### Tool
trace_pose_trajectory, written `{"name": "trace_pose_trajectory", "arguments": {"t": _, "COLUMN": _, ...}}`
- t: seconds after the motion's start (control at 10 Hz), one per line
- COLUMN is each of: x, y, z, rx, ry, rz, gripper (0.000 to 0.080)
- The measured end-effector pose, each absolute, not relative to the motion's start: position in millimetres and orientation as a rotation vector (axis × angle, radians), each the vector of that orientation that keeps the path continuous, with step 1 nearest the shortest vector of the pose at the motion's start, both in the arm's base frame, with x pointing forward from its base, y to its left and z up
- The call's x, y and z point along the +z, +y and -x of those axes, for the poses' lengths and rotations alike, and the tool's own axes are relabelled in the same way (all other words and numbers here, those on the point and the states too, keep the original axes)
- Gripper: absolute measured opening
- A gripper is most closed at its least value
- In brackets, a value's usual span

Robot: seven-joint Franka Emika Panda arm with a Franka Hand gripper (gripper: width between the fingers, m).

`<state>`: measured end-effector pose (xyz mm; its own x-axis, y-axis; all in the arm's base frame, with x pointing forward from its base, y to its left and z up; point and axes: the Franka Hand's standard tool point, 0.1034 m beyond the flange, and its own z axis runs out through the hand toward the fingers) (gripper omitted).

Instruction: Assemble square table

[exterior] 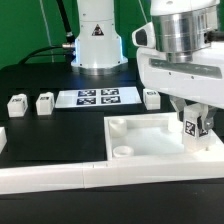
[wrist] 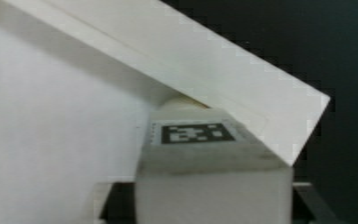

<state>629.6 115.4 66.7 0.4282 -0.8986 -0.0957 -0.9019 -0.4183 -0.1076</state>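
Note:
The white square slab [exterior: 150,140] lies flat with its raised rim and corner sockets facing up. My gripper [exterior: 196,122] is shut on a white tagged leg [exterior: 192,127], held upright over the slab's near corner at the exterior view's right. In the wrist view the leg [wrist: 197,150] fills the space between my dark fingers [wrist: 119,200], its tag facing the camera, with the slab's rim [wrist: 211,70] running diagonally behind it. I cannot tell whether the leg touches the socket. Three more legs stand on the table: two [exterior: 17,104] [exterior: 44,102] at the left and one [exterior: 151,97] behind the slab.
The marker board [exterior: 100,97] lies flat in front of the robot base [exterior: 96,45]. A long white border wall [exterior: 90,180] runs along the front edge, close against the slab. The tabletop is black.

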Motion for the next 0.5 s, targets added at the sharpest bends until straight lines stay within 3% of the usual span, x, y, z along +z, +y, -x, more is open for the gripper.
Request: {"name": "trace_pose_trajectory", "arguments": {"t": 0.5, "x": 66.3, "y": 115.3, "z": -628.8, "rx": 0.140, "ry": 2.348, "rz": 1.699, "gripper": 0.0290}}
